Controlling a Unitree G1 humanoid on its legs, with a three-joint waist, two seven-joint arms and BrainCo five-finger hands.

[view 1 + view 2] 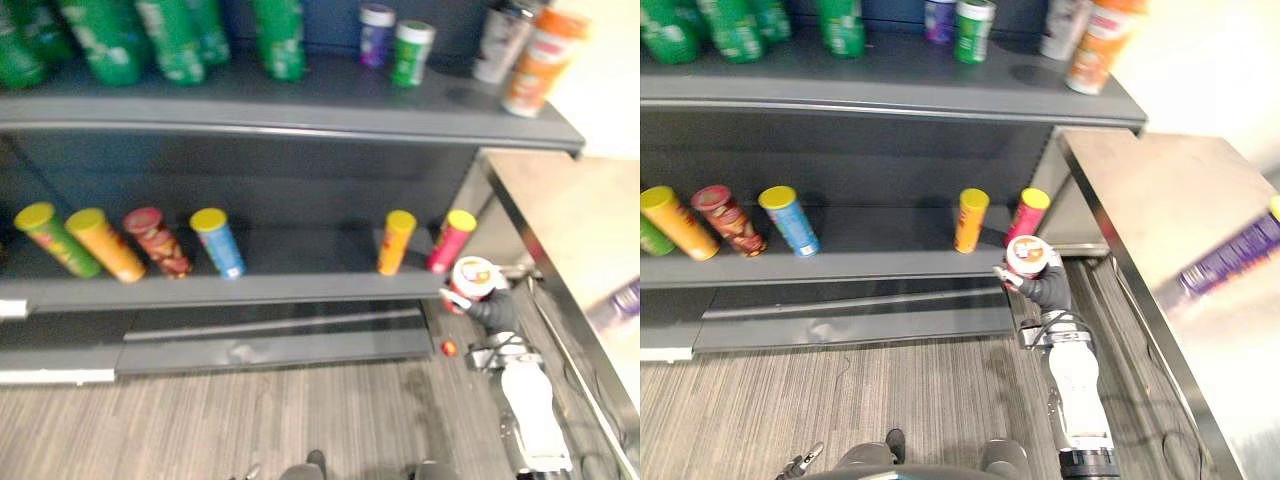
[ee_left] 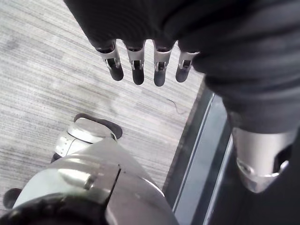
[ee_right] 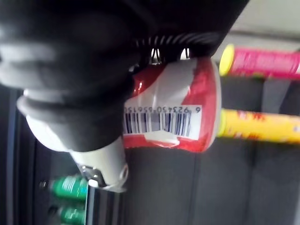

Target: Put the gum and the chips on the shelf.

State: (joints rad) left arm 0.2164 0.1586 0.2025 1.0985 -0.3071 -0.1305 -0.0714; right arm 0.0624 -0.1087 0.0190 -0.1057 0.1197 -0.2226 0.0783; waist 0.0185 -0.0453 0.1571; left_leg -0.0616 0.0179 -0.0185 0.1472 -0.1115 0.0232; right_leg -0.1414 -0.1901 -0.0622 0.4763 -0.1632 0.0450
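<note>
My right hand (image 1: 1047,289) is shut on a short red and white canister (image 1: 1027,256) with a barcode on its side (image 3: 180,110). It holds the canister upright just in front of the right end of the middle shelf (image 1: 300,287), close to a pink can (image 1: 451,241) and an orange can (image 1: 396,241) that stand upright there. In the left wrist view my left hand (image 2: 137,70) hangs over the striped floor with straight fingers and nothing in it.
Several more chip cans (image 1: 150,243) stand on the middle shelf's left half. The top shelf (image 1: 300,105) carries green bottles, two small tubs (image 1: 411,52) and an orange can (image 1: 540,60). A steel table (image 1: 1160,200) stands at the right. A small red object (image 1: 449,348) lies on the floor.
</note>
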